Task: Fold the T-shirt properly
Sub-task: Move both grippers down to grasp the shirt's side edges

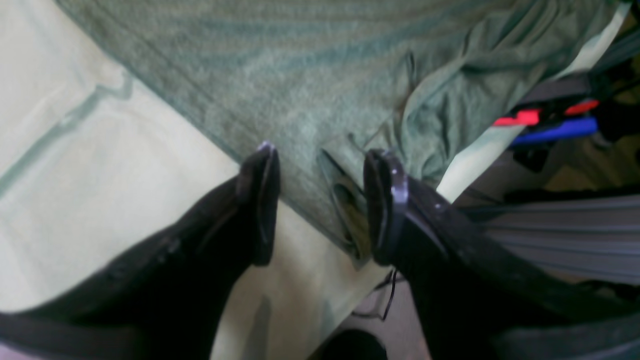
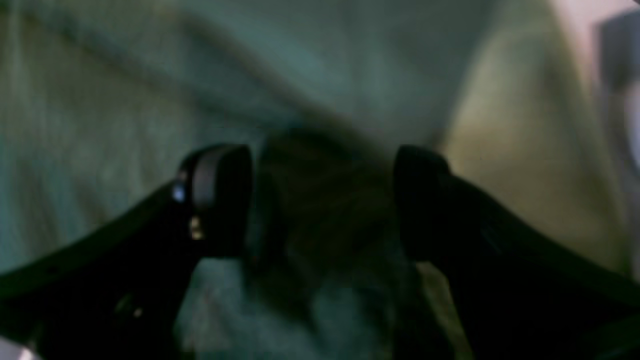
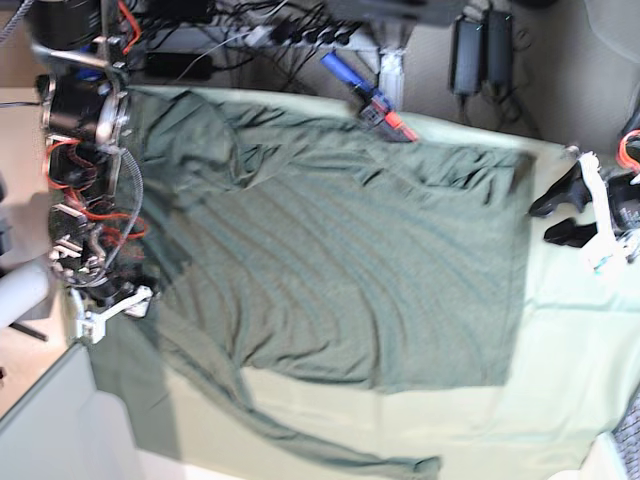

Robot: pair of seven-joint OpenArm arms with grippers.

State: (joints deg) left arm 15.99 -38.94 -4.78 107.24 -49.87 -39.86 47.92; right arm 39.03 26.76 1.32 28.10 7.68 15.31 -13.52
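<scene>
T-shirt [image 3: 330,270] spread on the bench [image 3: 570,400]; left gripper [image 3: 560,217], at 3 o'clock, and right gripper [image 2: 320,200], both fingers released, should pinch hems squarely.

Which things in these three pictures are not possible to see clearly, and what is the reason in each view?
- Right wrist view: blurred and dark; whether the right gripper touches the T-shirt cannot be told.
- Base view: the right gripper's fingertips are hidden behind the arm's own hardware and cables at the left edge.
- Base view: the left gripper is small; its opening shows better in the left wrist view.
- Left wrist view: the shirt's far part is cut off by the top edge.
</scene>
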